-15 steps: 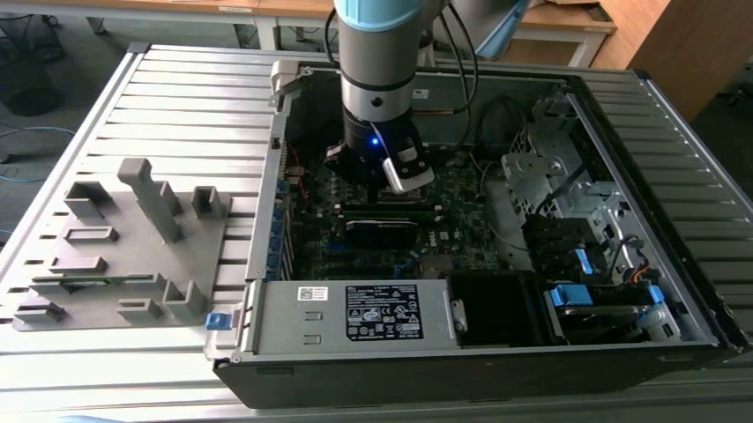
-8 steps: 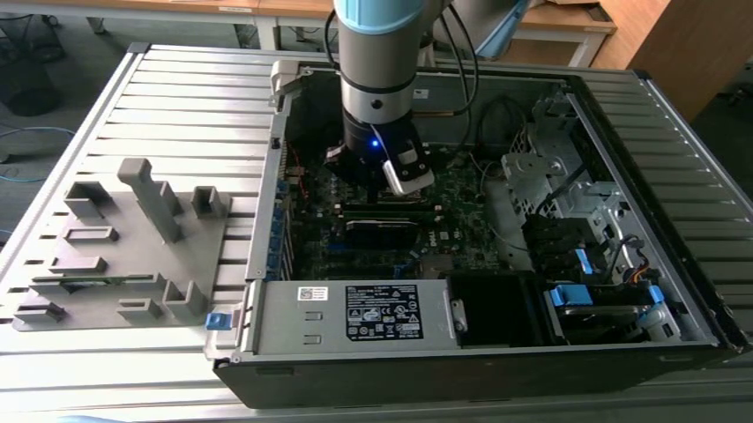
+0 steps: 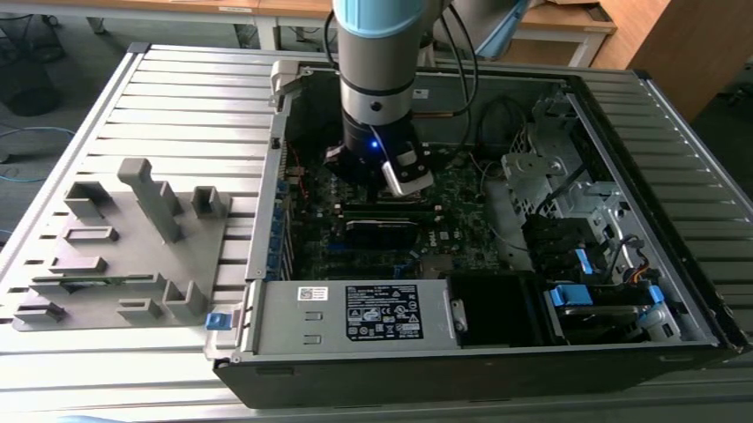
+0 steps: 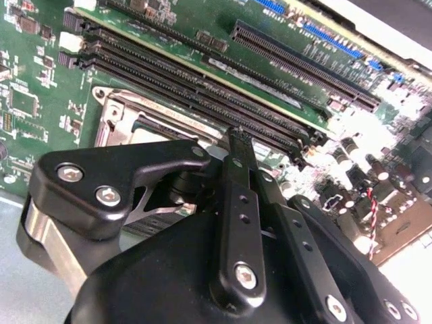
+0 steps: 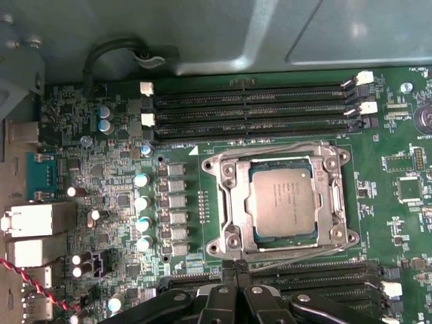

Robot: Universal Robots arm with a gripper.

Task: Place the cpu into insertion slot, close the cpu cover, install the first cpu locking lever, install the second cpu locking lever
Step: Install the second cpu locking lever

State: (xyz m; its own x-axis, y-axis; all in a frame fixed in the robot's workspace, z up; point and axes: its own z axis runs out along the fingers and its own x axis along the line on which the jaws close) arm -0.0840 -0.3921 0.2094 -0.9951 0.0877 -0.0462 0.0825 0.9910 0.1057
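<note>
Gripper jaws pressed together, empty, just beside the closed cpu cover framing the cpu.

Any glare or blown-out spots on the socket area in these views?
First wrist view: cpu evenly lit, with mild sheen on the cpu cover. Second wrist view: board washed out toward one corner, and the gripper blocks the insertion slot. Exterior view: case interior dim.
</note>
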